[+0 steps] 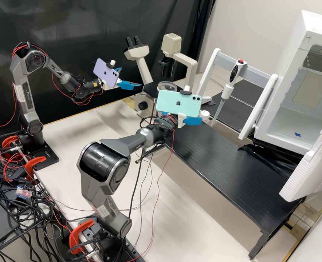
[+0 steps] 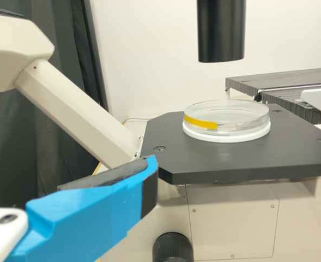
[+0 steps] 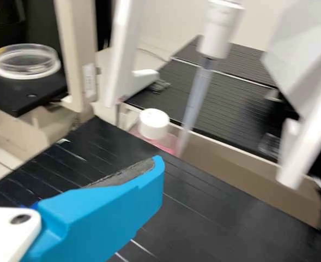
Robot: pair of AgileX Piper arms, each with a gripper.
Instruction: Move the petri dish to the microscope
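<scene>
On the black stage of the microscope lies the clear petri dish. The left wrist view shows the dish with a yellow strip on its side, seated on a white ring under the dark condenser tube. My left gripper is open beside the stage, apart from the dish; one finger of this gripper shows close by. My right gripper is over the black slatted platform, partly behind a phone. One finger of that open gripper shows near, with the dish farther off.
A pipette hangs on a white stand behind the black platform. A white-capped bottle with pink liquid stands near its tip. The white open-doored incubator is at the right. Loose cables hang below the right arm.
</scene>
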